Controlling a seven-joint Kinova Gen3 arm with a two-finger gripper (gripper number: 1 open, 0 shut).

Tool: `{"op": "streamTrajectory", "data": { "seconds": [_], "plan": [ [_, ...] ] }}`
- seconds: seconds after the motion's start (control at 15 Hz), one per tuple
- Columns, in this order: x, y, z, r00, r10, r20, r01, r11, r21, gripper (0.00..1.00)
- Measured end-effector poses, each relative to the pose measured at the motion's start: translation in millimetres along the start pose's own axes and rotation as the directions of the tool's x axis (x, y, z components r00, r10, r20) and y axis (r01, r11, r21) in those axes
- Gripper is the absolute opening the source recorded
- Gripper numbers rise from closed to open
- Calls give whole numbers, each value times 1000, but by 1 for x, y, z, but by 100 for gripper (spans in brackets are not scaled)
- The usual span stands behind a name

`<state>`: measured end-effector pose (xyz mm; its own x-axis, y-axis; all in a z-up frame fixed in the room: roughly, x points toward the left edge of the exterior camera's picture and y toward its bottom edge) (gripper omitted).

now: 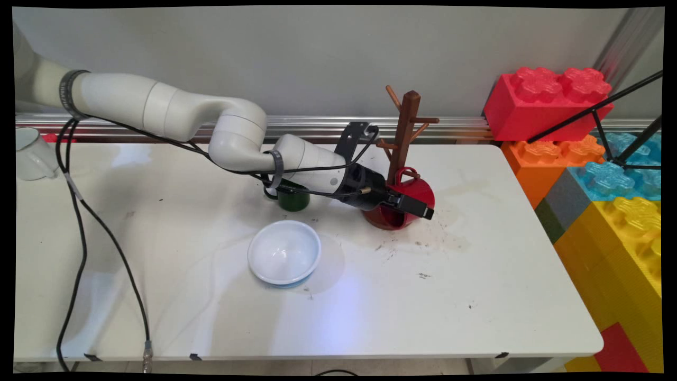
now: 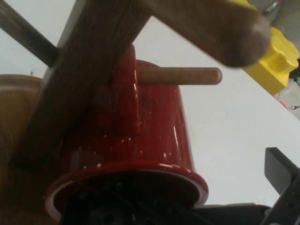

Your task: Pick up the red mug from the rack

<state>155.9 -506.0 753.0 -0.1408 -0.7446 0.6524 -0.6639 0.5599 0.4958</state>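
Claw (image 1: 411, 205) of mine is open at the red mug's rim, one finger inside. The mug is tipped against the wooden mug tree (image 1: 404, 132) near the surface's (image 1: 476, 296) far edge, its handle over a peg. My claw has let go.

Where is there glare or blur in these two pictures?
Main view: soft glare patches on the white table, all else sharp. Hand view: the brown wooden mug tree looms close and blurred, its nearest peg worst; a bright highlight streaks the glossy red mug.
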Motion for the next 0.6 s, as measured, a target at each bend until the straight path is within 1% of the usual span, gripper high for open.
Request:
{"op": "streamTrajectory", "data": {
  "seconds": [0.27, 0.6],
  "plan": [
    [-1, 0, 2, 1000, -11, -15, 11, 1000, -8, 100],
    [-4, 2, 1, 1000, -12, -23, 11, 1000, -14, 100]
  ]
}}
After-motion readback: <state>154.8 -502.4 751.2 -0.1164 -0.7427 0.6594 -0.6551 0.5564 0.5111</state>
